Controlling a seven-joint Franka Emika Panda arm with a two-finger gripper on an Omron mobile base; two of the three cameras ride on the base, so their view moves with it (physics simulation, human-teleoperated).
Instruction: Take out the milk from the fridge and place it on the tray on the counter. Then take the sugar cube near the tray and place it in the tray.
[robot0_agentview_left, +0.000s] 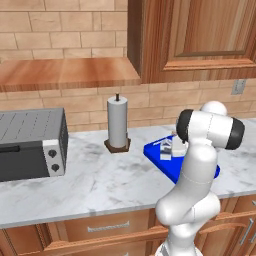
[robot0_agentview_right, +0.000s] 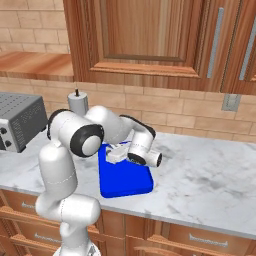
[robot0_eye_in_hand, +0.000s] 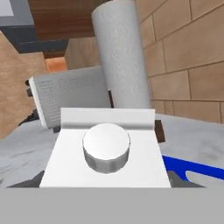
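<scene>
- Tray (robot0_agentview_right: 125, 184): bright solid blue, no pattern.
- Milk (robot0_eye_in_hand: 107, 148) carton: plain white gable top with a pale grey-white round cap; faint blue-grey markings on its side in the left base view.
- Counter (robot0_agentview_left: 110, 175): white-grey marble with soft grey veining.
- Paper-towel roll (robot0_agentview_left: 117, 121): white with a faint embossed swirl pattern; dark brown base and a dark spindle tip.
- Toaster oven (robot0_agentview_left: 31, 142): grey ribbed top, black front, silver panel with dark knobs.
- Wall (robot0_agentview_left: 60, 22): tan brick, lighter mortar lines.
- Cabinets (robot0_agentview_right: 150, 35): reddish-brown wood grain, grey handles.
</scene>
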